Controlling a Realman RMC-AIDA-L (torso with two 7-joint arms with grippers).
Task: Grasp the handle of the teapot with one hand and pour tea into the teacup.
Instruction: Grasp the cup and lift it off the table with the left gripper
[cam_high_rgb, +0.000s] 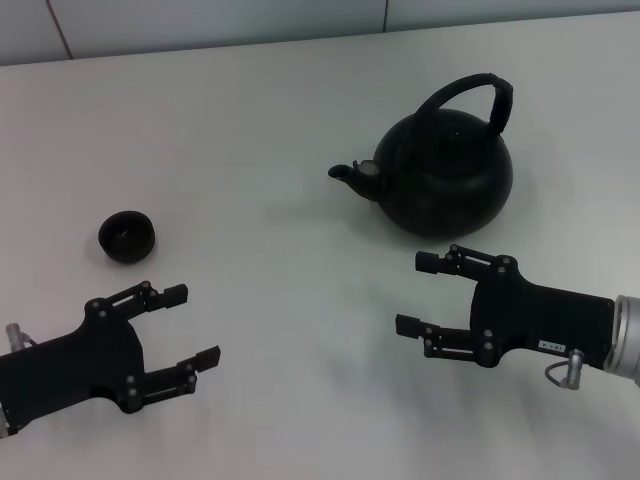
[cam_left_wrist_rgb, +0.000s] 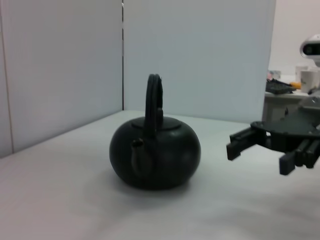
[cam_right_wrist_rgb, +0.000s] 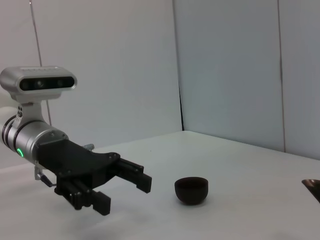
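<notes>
A: Where's the teapot (cam_high_rgb: 440, 175)?
B: Upright on the bench (cam_high_rgb: 280, 120), spout toward the teacup (cam_high_rgb: 127, 236) (well apart).
A: And the hands?
B: Right hand (cam_high_rgb: 422, 295) just beside the pot, fingers apart, holding nothing. Left hand (cam_high_rgb: 190, 325) near the cup, fingers apart too.

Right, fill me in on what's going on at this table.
Nothing is being held yet. The teapot stands upright on the table, its spout towards the teacup, which sits apart on the robot's left. The right end effector is open, just in front of the teapot, clear of the handle. The left end effector is open too, near the teacup, touching nothing. No tea has been poured yet.
</notes>
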